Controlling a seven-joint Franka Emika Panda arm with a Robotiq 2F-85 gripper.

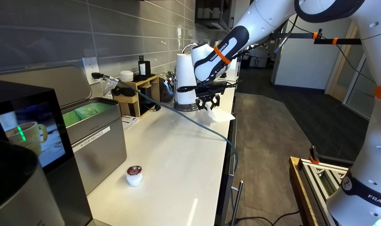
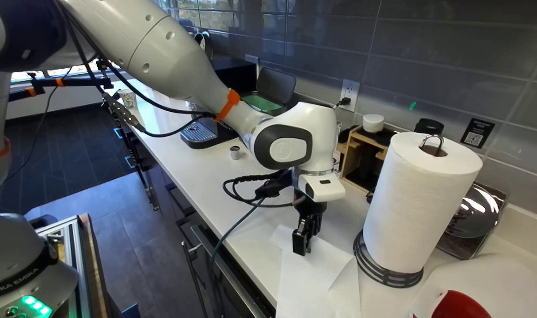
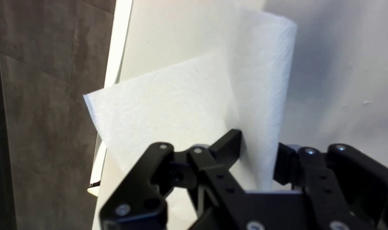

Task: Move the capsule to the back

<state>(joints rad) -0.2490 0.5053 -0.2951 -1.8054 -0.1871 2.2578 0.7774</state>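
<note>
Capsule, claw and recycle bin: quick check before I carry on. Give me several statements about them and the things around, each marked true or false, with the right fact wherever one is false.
1. The capsule stands upright on the counter. True.
2. The claw is gripping the capsule. False: the claw is shut on a paper sheet.
3. The lid of the recycle bin is closed. False: the lid stands open, with a green liner showing.
4. The paper towel roll stands upright on a black holder. True.
5. The capsule's top is plain white. False: its top is dark, its lower body white.
</note>
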